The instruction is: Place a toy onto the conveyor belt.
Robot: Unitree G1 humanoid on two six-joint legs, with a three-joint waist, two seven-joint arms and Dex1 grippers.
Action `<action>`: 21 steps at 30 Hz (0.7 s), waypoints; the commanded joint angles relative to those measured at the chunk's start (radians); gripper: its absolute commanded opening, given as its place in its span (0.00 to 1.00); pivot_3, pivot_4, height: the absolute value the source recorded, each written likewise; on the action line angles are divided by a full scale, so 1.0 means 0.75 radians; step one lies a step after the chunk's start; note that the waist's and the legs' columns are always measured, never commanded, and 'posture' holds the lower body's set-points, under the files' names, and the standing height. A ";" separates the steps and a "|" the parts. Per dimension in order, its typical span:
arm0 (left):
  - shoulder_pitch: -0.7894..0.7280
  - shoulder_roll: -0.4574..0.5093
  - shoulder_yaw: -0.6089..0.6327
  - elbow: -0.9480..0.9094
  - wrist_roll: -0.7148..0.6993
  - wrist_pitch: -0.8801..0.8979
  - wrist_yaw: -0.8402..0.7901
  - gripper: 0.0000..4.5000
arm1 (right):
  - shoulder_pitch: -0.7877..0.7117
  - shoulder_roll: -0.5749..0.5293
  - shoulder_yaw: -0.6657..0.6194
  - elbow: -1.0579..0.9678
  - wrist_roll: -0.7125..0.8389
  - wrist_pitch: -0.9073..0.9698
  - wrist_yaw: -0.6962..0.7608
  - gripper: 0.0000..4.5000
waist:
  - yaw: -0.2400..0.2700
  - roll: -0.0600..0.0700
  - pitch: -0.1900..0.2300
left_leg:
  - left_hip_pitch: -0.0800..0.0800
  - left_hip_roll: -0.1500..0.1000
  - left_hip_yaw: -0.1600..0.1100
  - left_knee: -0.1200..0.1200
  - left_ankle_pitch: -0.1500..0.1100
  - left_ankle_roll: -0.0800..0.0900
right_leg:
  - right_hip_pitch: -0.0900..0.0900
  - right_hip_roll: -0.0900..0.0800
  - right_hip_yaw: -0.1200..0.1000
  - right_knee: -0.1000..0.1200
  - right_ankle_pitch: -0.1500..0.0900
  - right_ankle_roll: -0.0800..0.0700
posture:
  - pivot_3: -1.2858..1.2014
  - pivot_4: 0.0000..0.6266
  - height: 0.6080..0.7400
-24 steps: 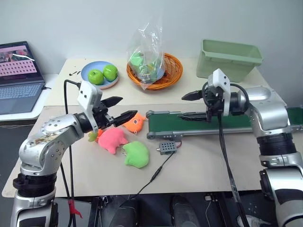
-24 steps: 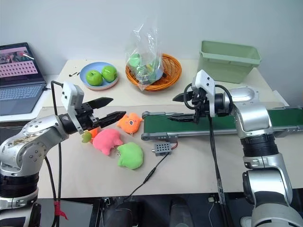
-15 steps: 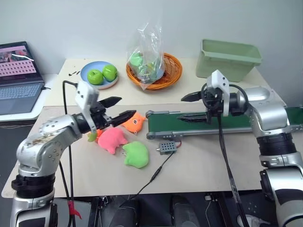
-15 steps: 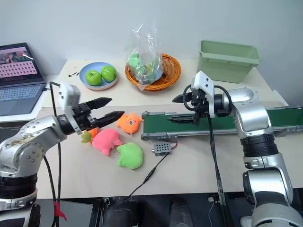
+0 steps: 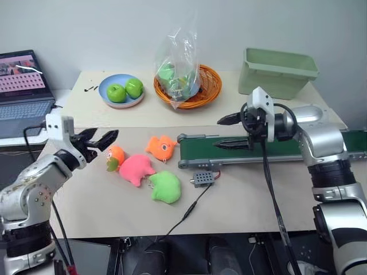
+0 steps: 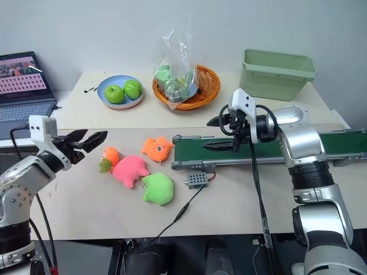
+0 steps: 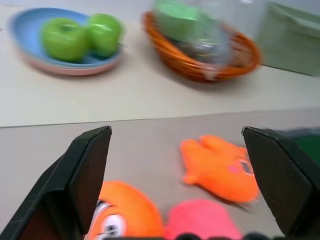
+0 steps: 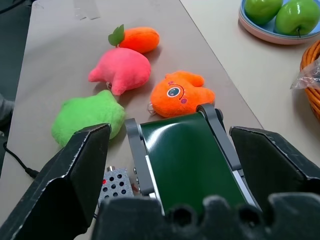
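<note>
1. We see the left gripper spread wide and empty at mid-left.
2. We find the toy just right of it.
3. Our right gripper gapes, empty, over the conveyor belt.

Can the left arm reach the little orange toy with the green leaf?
Probably yes. The left end effector is open, the toy lies just past its fingertips, and nothing sits between them.
</note>
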 commanded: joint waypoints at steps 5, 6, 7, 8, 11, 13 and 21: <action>0.175 -0.022 -0.035 -0.084 0.135 -0.182 -0.017 0.99 | -0.044 -0.010 -0.040 -0.093 0.088 0.026 0.063 1.00 | 0.003 0.000 0.000 | 0.000 0.000 0.001 0.000 0.000 0.000 | -0.001 0.000 0.001 0.000 0.000 0.000 | 0.52 0.24 1.00; 0.205 -0.031 -0.036 -0.073 0.157 -0.240 -0.042 0.99 | -0.047 -0.011 -0.044 -0.097 0.098 0.032 0.073 1.00 | 0.004 0.000 0.000 | 0.000 0.001 0.002 0.000 0.000 0.000 | -0.001 0.000 0.002 0.000 0.000 0.000 | 0.52 0.24 1.00; 0.224 -0.042 -0.029 -0.054 0.169 -0.278 -0.051 0.99 | -0.048 -0.015 -0.042 -0.100 0.102 0.032 0.079 1.00 | 0.006 0.000 0.000 | 0.000 0.001 0.002 -0.001 0.000 0.000 | -0.001 0.000 0.002 0.000 0.000 0.000 | 0.52 0.24 1.00; 0.237 -0.045 -0.030 -0.034 0.185 -0.308 -0.058 0.99 | -0.049 -0.019 -0.038 -0.102 0.100 0.027 0.082 1.00 | 0.009 0.000 0.000 | 0.000 0.001 0.002 -0.001 -0.001 0.001 | -0.001 0.000 0.002 0.000 0.000 0.000 | 0.52 0.24 1.00; 0.249 -0.081 -0.046 0.005 0.193 -0.341 -0.066 0.99 | -0.058 -0.024 -0.037 -0.106 0.103 0.032 0.084 1.00 | 0.018 0.000 0.000 | 0.001 0.001 0.002 0.000 -0.001 0.002 | 0.000 0.000 0.002 0.000 0.001 -0.001 | 0.52 0.24 1.00; 0.248 -0.110 -0.058 0.042 0.193 -0.373 -0.086 0.99 | -0.060 -0.025 -0.038 -0.109 0.103 0.035 0.084 1.00 | 0.023 0.000 0.000 | 0.001 0.001 0.002 0.000 -0.001 0.002 | 0.000 0.000 0.002 0.000 0.001 -0.001 | 0.52 0.24 1.00; 0.141 -0.155 -0.099 0.238 0.235 -0.477 -0.133 0.99 | -0.058 -0.044 -0.048 -0.136 0.098 0.050 0.066 1.00 | 0.020 0.000 0.000 | 0.001 0.000 0.002 0.000 -0.001 0.002 | 0.000 0.000 0.002 -0.001 0.002 0.000 | 0.52 0.24 1.00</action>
